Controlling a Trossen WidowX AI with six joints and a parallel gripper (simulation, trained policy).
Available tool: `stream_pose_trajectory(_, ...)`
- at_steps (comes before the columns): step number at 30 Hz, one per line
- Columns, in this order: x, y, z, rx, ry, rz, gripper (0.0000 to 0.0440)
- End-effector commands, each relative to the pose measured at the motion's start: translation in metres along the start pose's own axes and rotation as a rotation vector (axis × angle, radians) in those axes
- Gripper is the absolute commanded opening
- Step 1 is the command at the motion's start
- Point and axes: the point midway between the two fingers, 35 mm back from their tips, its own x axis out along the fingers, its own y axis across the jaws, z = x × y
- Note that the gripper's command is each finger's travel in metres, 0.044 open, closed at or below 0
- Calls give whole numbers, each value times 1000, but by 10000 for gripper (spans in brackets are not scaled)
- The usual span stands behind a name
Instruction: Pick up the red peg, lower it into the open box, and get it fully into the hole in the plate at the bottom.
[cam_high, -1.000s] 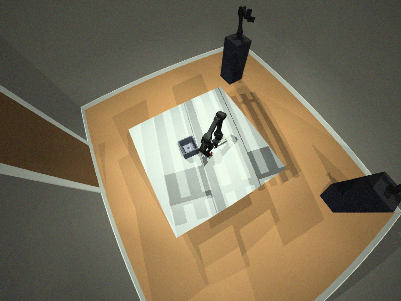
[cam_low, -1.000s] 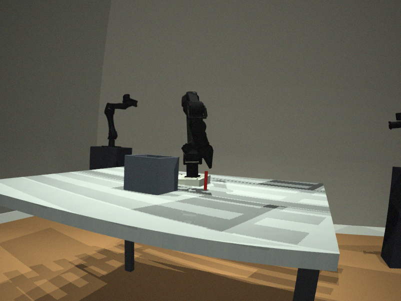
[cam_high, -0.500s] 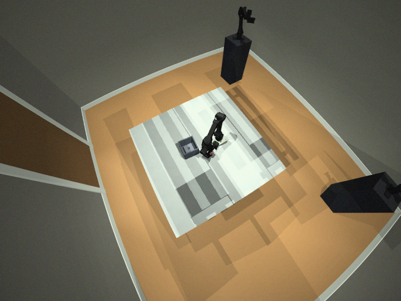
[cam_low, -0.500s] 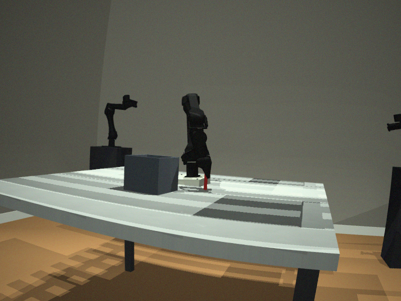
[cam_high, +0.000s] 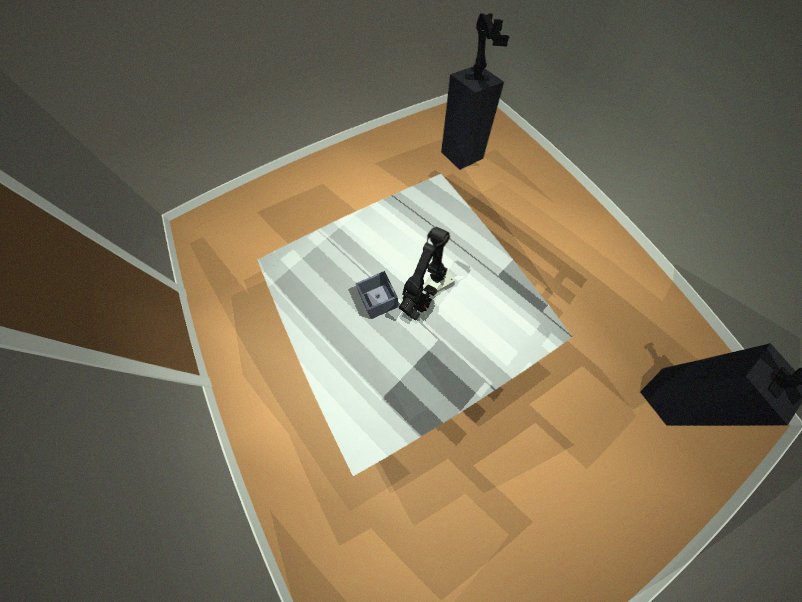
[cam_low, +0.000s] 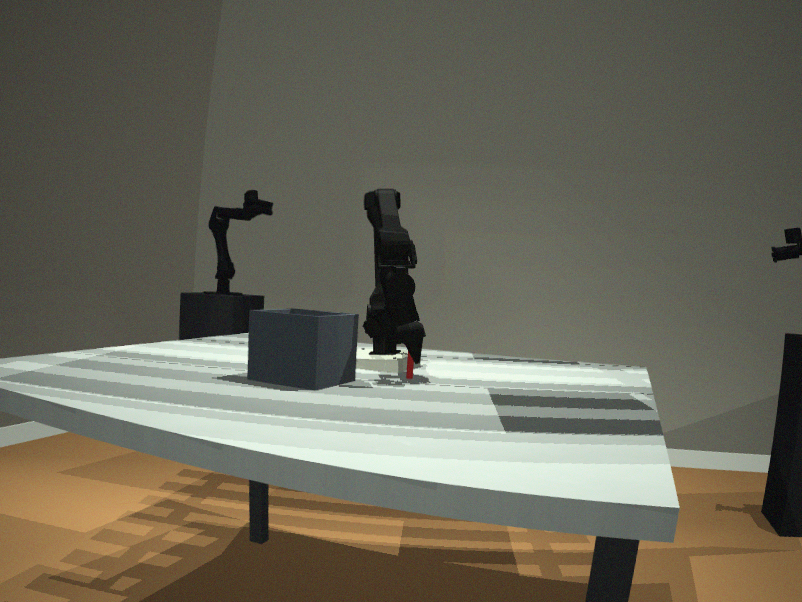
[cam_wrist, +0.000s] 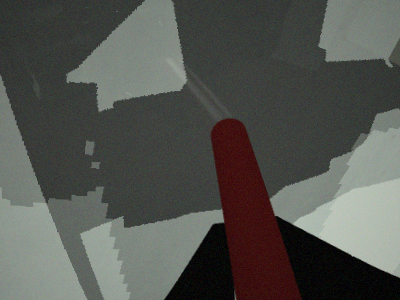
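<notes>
Top view: one end effector (cam_high: 424, 306) (cam_low: 415, 362) (cam_wrist: 245, 232), brought low over the surface (cam_high: 466, 388) (cam_low: 550, 447). Open box (cam_high: 366, 305) (cam_low: 285, 349), one, just beside it, walls upright; plate (cam_high: 382, 292) at its bottom, bearing a dark central spot, probably the hole. Red peg, only a trace discernible beneath the end effector.

Exterior view: red peg (cam_low: 410, 368) (cam_wrist: 245, 200), one, upright or nearly so, directly below the end effector, outside the open box. Whether its foot touches the surface cannot be told.

Wrist view: end effector closed on the red peg, dark fingers to either side, the free end projecting ahead of them.

Step in hand, by judgement: the grasp, apparently made, with the lift due. Next move calls for a straight rise until the peg's foot clears the box wall, a sideways carry, then alignment above the hole; a tilted peg could catch the rim.

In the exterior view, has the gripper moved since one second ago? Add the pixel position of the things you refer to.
Yes, downward: the fingertips of the gripper (cam_high: 424, 305) (cam_low: 413, 359) (cam_wrist: 247, 222) were beside the upper part of the box (cam_high: 383, 311) (cam_low: 283, 349) in height; now they are nearer its bottom.
</notes>
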Motion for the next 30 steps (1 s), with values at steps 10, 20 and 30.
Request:
stream_pose_trajectory(10,-18,9,-9,-21,61,107,5)
stream_pose_trajectory(20,-46,15,-17,-58,95,209,0)
stream_pose_trajectory(30,-89,19,-19,-113,86,320,0)
